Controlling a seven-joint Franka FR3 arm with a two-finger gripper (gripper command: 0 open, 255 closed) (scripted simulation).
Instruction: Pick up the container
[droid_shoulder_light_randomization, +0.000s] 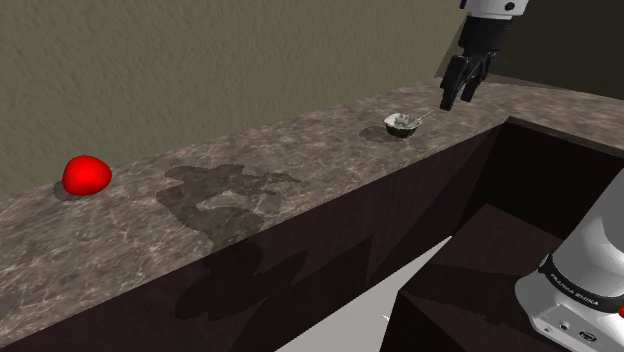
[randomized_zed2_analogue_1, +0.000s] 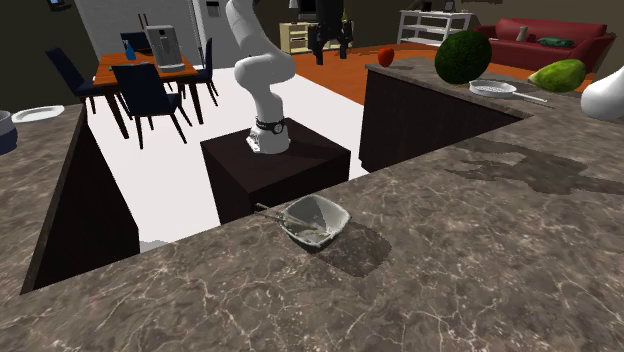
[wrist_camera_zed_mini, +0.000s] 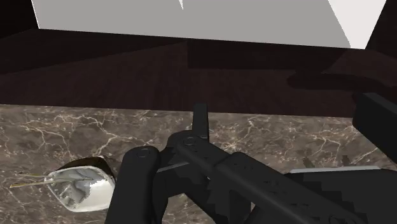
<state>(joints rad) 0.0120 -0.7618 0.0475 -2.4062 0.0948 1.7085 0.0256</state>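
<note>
The container is a small whitish bowl (droid_shoulder_light_randomization: 401, 124) with a thin handle, sitting on the brown marbled counter (droid_shoulder_light_randomization: 250, 200) near its front edge. In the second exterior view the bowl (randomized_zed2_analogue_1: 315, 222) lies close to the camera, its handle sticking out toward the arm's stand. My black gripper (droid_shoulder_light_randomization: 462, 95) hangs open above the counter, up and to the shoulder view's right of the bowl, touching nothing. From across the room the gripper (randomized_zed2_analogue_1: 330, 40) appears small, with its fingers apart. In the wrist view the bowl (wrist_camera_zed_mini: 79, 188) lies on the counter beside the black hand parts, off to one side.
A red rounded object (droid_shoulder_light_randomization: 86, 175) rests far along the counter. In front of the counter edge a dark recess drops down to the stand (randomized_zed2_analogue_1: 275, 170). On the side counter lie a dark green ball (randomized_zed2_analogue_1: 463, 56), a light green fruit (randomized_zed2_analogue_1: 557, 75) and a white dish (randomized_zed2_analogue_1: 497, 89).
</note>
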